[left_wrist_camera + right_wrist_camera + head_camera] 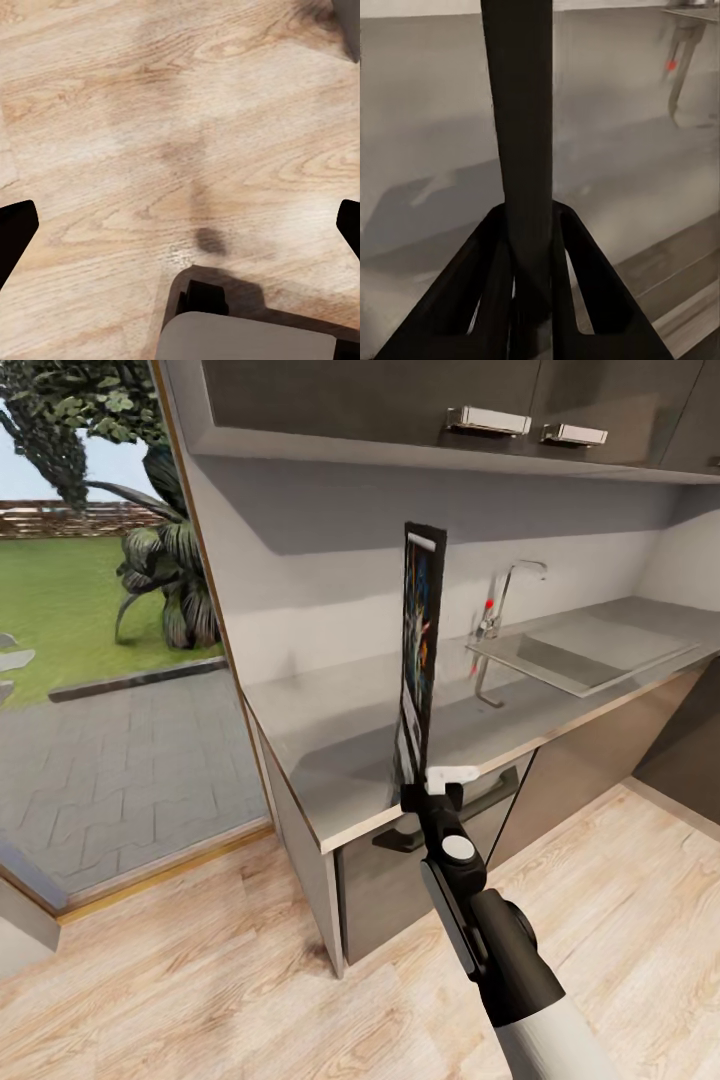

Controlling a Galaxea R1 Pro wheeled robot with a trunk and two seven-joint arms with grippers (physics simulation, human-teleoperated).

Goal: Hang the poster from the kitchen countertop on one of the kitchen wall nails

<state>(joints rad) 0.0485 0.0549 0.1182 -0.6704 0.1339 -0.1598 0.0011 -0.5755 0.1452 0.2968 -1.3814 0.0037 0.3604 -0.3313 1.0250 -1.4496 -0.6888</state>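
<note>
Right gripper point(432, 780) has its jaws pinched on the bottom edge of the poster point(422, 640), seen close in the wrist cam as 2 dark fingers point(491, 292) pressed to either side of the black frame point(521, 112). Poster stands upright, edge-on to the head cam, raised just above the front lip of the kitchen countertop point(330, 760), w/ its top near the shadow under the wall cabinets point(430, 400). Black-and-white right arm point(500, 950) rises from 5 o'clock. Sink point(580, 650) and tap point(500, 600) sit at 2 o'clock from the poster, well apart from it. Glass door w/ garden view point(90, 560) at 10 o'clock. Left gripper point(180, 225) hangs over the wood floor point(150, 112), its jaws spread wide, dark fingertips point(15, 232) at both frame edges, holding nothing.
</note>
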